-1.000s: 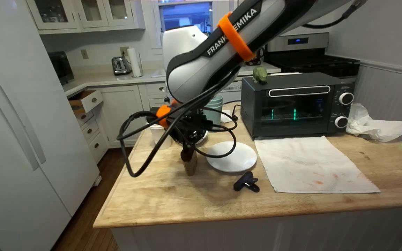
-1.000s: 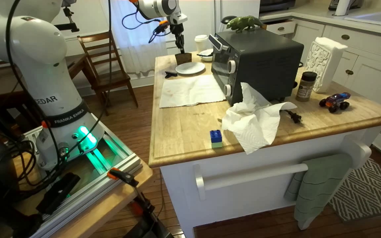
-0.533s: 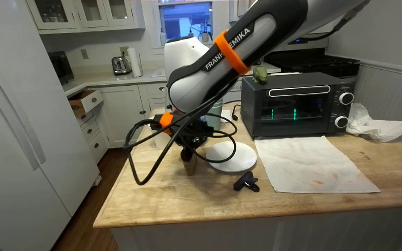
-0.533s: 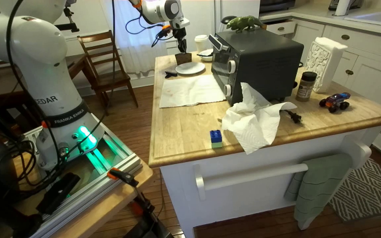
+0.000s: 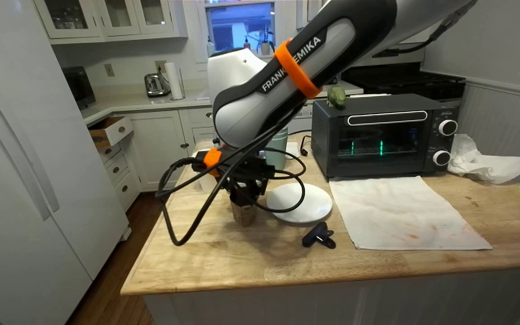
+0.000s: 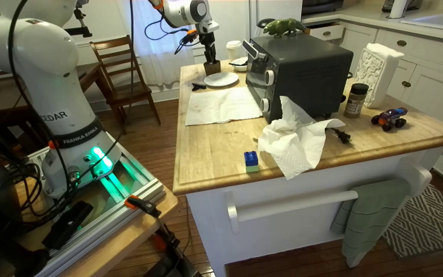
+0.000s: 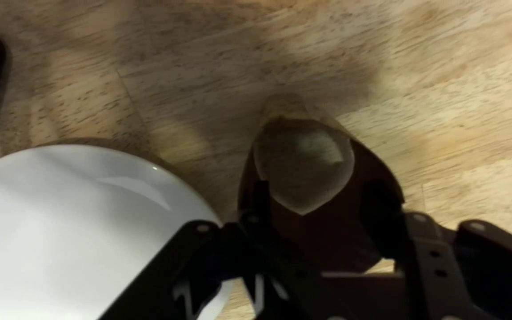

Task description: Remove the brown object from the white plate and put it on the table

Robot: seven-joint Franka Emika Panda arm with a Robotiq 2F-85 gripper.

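Jaws stand apart on your gripper (image 7: 319, 191), which points down over the brown object (image 5: 244, 216). Seen from the wrist, one finger (image 7: 261, 202) overlaps the object's rim toward 9 o'clock and its mate overlaps it toward 3 o'clock, with brown showing past each. It is too dark there for you to tell whether they press on it. Between them you look onto a dark rim around a paler patch; what that patch is, you cannot make out.

You have the object sitting on the table (image 5: 224, 266), off the white plate (image 5: 316, 205). In both exterior views it shows beneath your gripper. In the wrist view the plate lies just beside it toward 9 o'clock, a strip of wood showing between them.

In an exterior view, taking the plate as your dial, a small black item (image 5: 318, 235) lies near it at 5 o'clock, a white sheet (image 5: 409, 214) with reddish marks at 3 and the toaster oven (image 5: 379, 144) at 2. In an exterior view, a white cup (image 6: 233, 50) stands near your plate at 1 o'clock, and a white bowl (image 6: 240, 69) sits closer, between 1 and 2. A green animal figure (image 6: 283, 27) tops the oven. From the oven, a crumpled paper (image 6: 294, 142) lies at 6 o'clock, and from that paper a blue-and-green toy block (image 6: 251, 161) is at 8.
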